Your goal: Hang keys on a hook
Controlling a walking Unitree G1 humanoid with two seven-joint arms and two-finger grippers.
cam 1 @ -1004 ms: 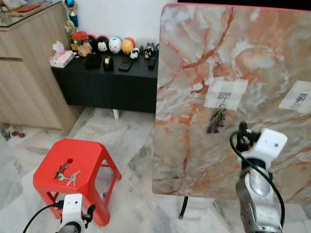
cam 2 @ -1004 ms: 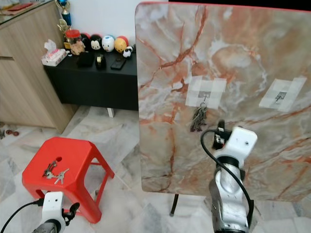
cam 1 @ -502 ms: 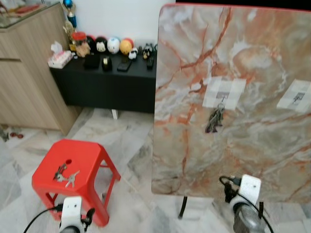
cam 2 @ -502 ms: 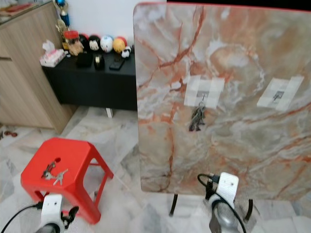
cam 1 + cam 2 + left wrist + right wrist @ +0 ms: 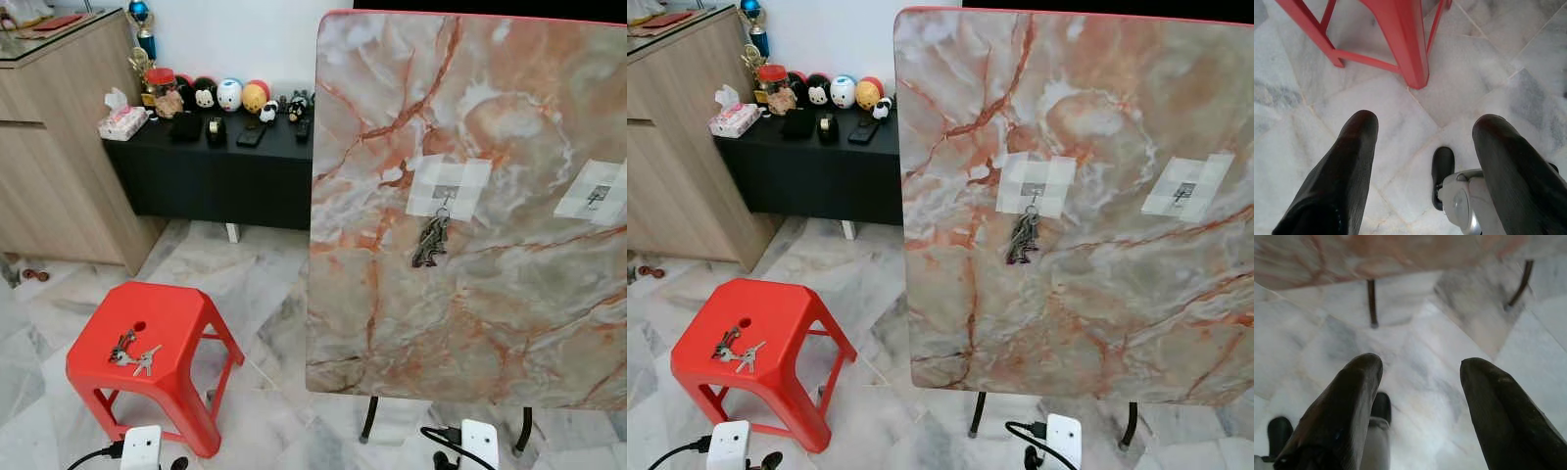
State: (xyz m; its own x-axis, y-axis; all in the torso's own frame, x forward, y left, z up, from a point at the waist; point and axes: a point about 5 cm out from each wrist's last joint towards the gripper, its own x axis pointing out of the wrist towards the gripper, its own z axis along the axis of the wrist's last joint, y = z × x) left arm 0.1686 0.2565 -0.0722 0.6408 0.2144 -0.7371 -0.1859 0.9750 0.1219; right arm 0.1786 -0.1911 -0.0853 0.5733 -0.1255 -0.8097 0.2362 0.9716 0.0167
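At twelve o'clock before the robot stands the marble board (image 5: pixel 470 206), upright on thin black legs, with two taped hooks on its face. A second ago the right arm was raised in front of the board, just below the hanging keys; now it has dropped to the bottom edge of the head views, and the right gripper (image 5: pixel 1418 406) points down at the floor with its fingers spread wide and nothing between them. That retreat suggests this bunch is hung and let go. At about eleven o'clock sits the red stool (image 5: pixel 171 328), low on the marble floor. The left gripper (image 5: pixel 1425 161) hangs beside a stool leg, also parted and empty. On the left hook (image 5: pixel 447 194) the hung keys (image 5: pixel 430 240) dangle freely, a dark cluster lying flat against the board. A second bunch of keys (image 5: pixel 132 351) lies on the stool seat, while the right hook (image 5: pixel 597 195) stays bare, so another round looks likely.
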